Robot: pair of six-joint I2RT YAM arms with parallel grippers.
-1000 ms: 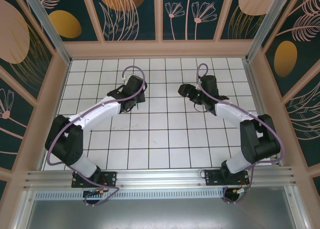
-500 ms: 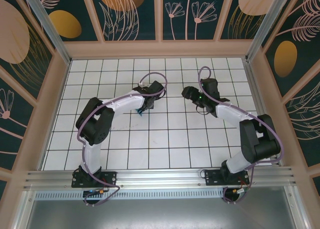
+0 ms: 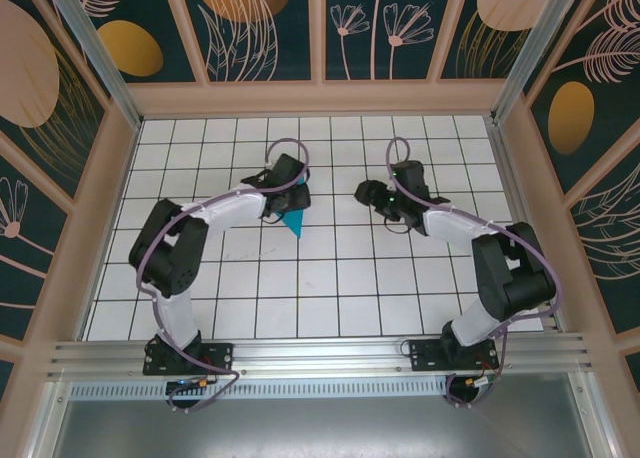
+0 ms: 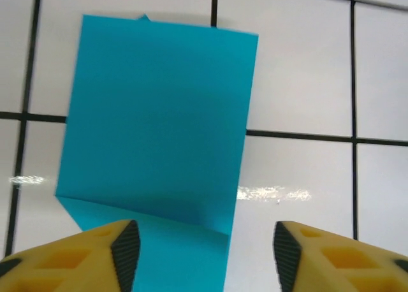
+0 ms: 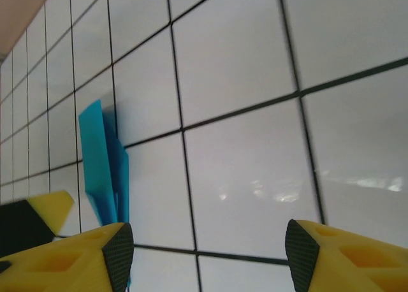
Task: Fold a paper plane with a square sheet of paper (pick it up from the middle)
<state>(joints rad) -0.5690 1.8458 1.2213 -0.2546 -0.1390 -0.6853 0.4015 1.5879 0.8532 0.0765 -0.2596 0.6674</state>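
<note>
The paper plane (image 3: pixel 294 220) is folded bright cyan-blue paper lying on the white tiles just left of centre, its point toward the near right. My left gripper (image 3: pixel 289 197) hovers right over it, open. In the left wrist view the folded layers of the paper plane (image 4: pixel 159 113) spread ahead, and its near end runs under the left finger of my left gripper (image 4: pixel 201 254) without being pinched. My right gripper (image 3: pixel 366 191) stands open about two tiles to the right. From the right wrist the paper plane (image 5: pixel 103 164) shows edge-on at the left, beyond my right gripper (image 5: pixel 204 254).
The white grid table (image 3: pixel 330 278) is walled by a tan wooden frame (image 3: pixel 318 98) at the back and sides. A yellow finger of the left gripper (image 5: pixel 35 219) shows at the lower left of the right wrist view.
My left gripper has opened and let go of the paper, which now lies on the tiles, and it has drawn back slightly. The right gripper moved a little lower.
</note>
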